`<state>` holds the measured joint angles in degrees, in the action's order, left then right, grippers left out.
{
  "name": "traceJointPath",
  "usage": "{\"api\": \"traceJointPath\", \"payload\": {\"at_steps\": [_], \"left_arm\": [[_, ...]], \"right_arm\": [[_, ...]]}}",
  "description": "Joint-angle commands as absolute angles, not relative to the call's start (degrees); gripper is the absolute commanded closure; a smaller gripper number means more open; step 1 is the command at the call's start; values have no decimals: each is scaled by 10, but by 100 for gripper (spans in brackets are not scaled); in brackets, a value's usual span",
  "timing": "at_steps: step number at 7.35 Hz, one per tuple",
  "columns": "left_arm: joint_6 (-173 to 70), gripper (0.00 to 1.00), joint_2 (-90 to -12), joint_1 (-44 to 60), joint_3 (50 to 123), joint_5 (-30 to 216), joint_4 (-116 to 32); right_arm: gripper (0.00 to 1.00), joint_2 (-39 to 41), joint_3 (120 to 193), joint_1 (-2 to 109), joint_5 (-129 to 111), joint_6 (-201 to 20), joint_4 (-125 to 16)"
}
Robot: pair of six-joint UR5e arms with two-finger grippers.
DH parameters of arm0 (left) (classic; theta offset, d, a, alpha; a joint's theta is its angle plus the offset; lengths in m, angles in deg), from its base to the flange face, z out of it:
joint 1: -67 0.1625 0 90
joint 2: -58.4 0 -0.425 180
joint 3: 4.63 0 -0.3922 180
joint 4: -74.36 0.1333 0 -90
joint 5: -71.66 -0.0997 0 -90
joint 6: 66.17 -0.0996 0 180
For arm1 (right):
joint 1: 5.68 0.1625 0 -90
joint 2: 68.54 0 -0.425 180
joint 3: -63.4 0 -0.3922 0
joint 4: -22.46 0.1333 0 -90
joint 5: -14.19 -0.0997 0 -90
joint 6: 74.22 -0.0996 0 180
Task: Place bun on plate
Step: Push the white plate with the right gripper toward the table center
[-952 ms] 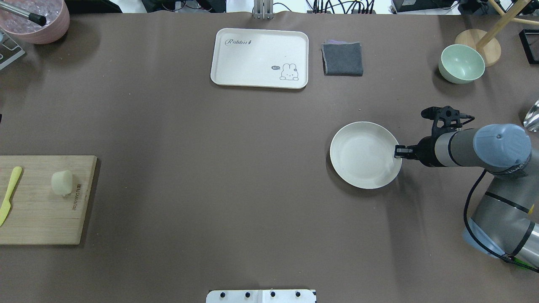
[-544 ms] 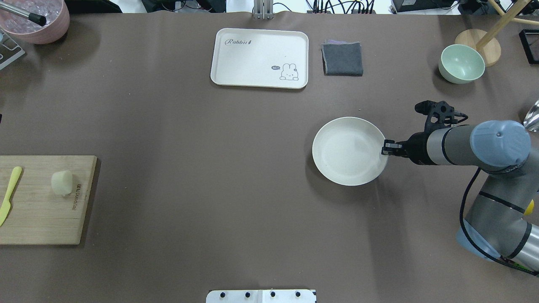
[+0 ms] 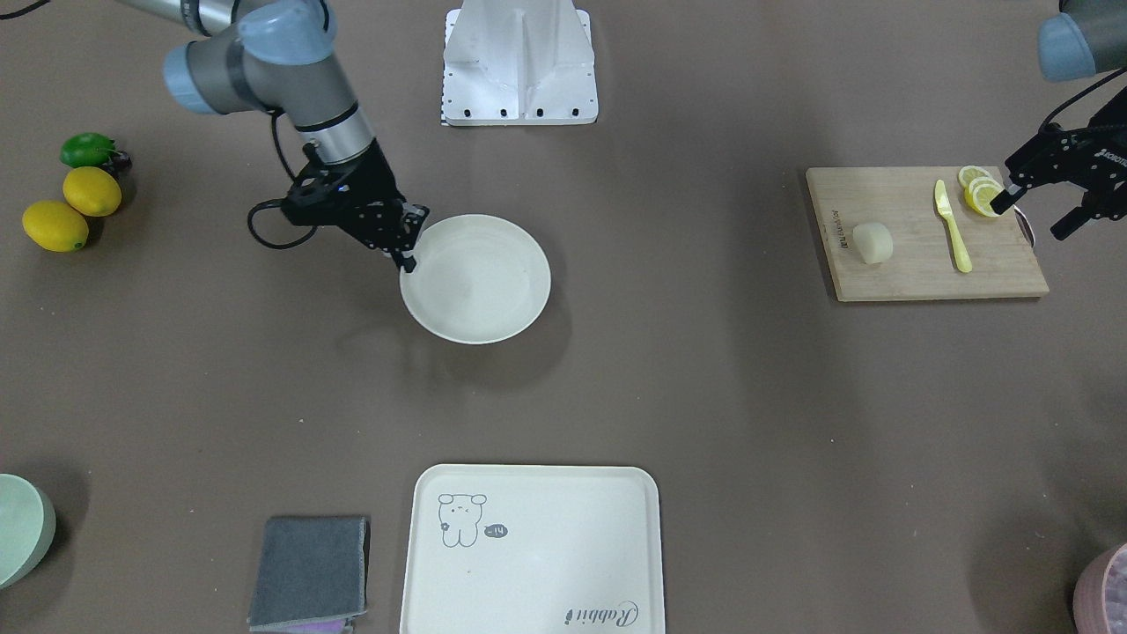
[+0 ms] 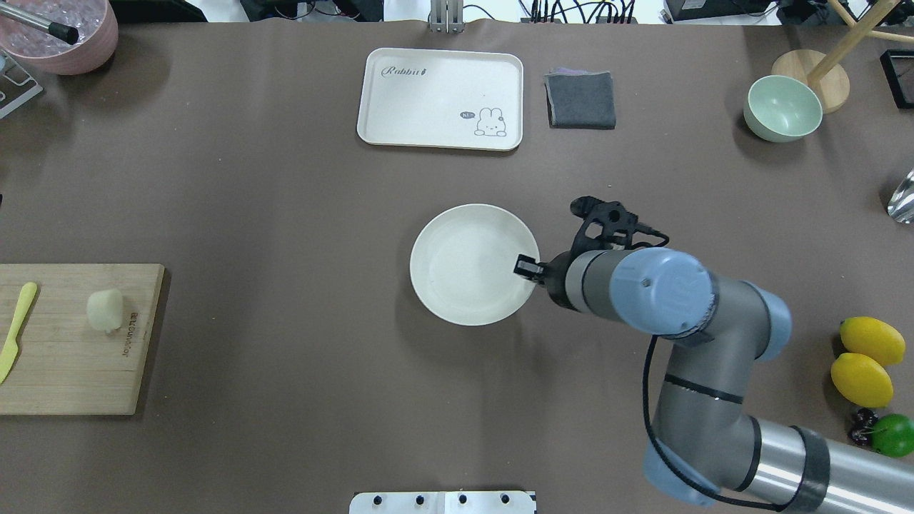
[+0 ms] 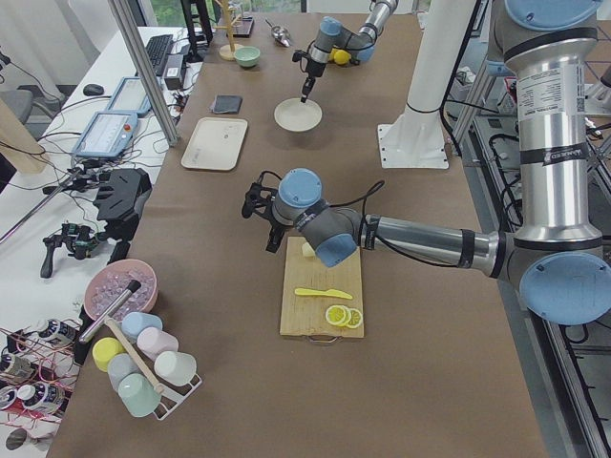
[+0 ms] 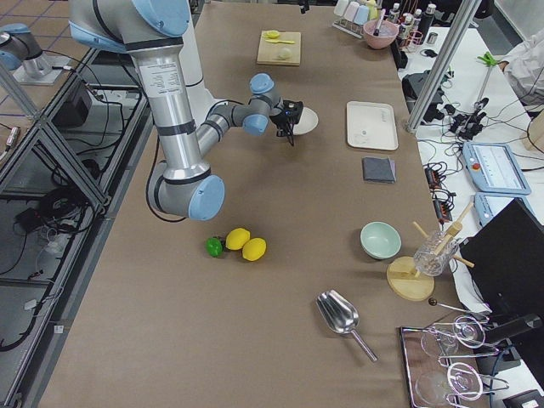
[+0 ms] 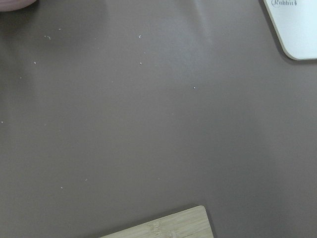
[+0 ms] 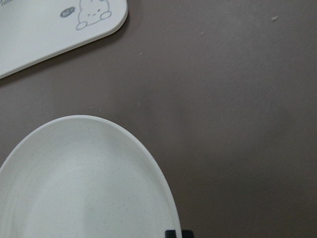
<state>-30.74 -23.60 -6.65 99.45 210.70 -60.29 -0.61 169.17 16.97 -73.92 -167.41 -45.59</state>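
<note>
- The right tool (image 4: pixel 526 265) is clenched on the rim of the plate (image 4: pixel 464 260), on the side nearest its own wrist.
- Over the last second it has lifted the plate and carried it through the air, from the right part of the bench (image 4: pixel 285 214) to about the middle.
- The bun (image 4: pixel 106 310) has not shifted. It sits on the cutting board (image 4: pixel 71 357), well apart from the right tool and far beyond the plate's opposite rim.
- The left tool (image 3: pixel 1030 217) hangs released and empty over the board's outer end, with the bun near it, toward the bench's middle.
- The plate now seems to be within the left arm's reach, so I judge the next step to be picking up the bun, which has not yet begun.
</note>
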Motion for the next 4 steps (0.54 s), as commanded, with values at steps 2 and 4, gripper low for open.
{"api": "traceJointPath", "payload": {"at_steps": [2,4], "left_arm": [[-307,3,-234,-67,994,2107,-603],[-307,3,-234,-67,993,2107,-603]], "right_arm": [[100,-59,1667,92,-656,-1713,-498],[24,-75,1650,90,-652,-1724,-499]]}}
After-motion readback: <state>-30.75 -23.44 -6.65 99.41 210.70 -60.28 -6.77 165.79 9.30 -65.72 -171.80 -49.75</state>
